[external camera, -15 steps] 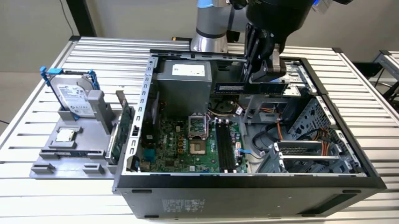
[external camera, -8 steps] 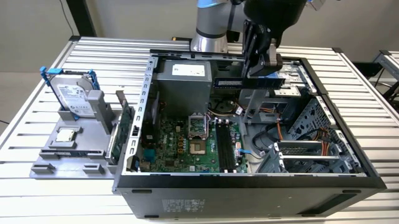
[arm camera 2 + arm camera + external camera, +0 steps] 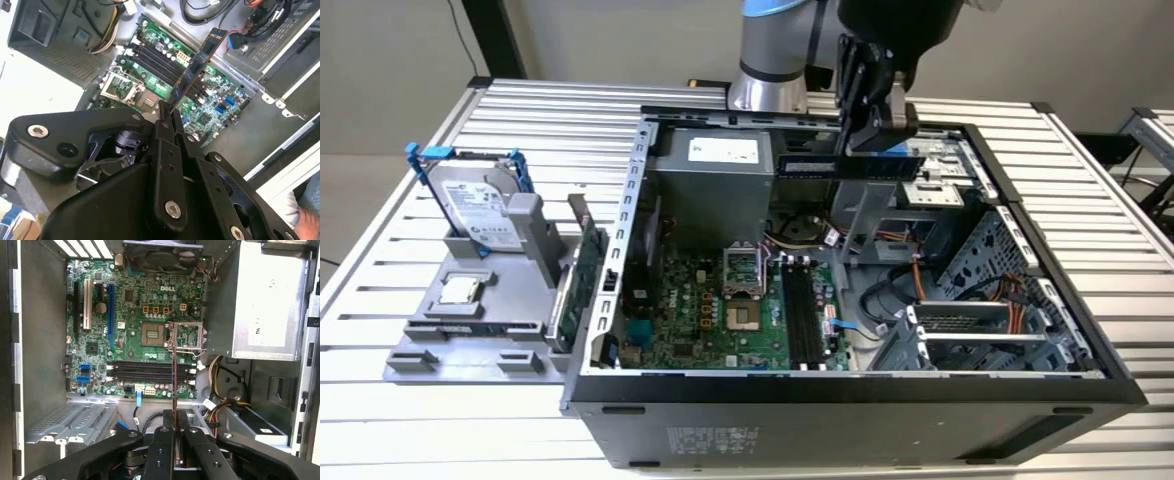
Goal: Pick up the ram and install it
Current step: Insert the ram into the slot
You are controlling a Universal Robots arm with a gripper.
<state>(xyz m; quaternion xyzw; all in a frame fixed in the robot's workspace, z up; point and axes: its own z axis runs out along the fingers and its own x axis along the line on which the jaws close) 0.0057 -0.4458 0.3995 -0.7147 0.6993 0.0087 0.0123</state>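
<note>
Exterior view: open case (image 3: 854, 385) sits mid-table (image 3: 400, 420), arm over its far edge. Gripper (image 3: 878, 150) clamped tight on ram (image 3: 821, 166); stick held level in the air above the case, near power supply (image 3: 707, 185). First wrist view: fingers (image 3: 162, 440) pinch ram near its middle, board seen edge-on, hanging over motherboard (image 3: 130, 315), apart from its black slots (image 3: 140, 371). Hard drive (image 3: 474, 205) stands in grey holder (image 3: 480, 330) by the table's edge on the exterior view's left

Case (image 3: 854, 385) open-topped; clear drop from ram (image 3: 845, 166) to black slots (image 3: 803, 315) (power supply (image 3: 707, 195), drive cage (image 3: 981, 340) flanking).
</note>
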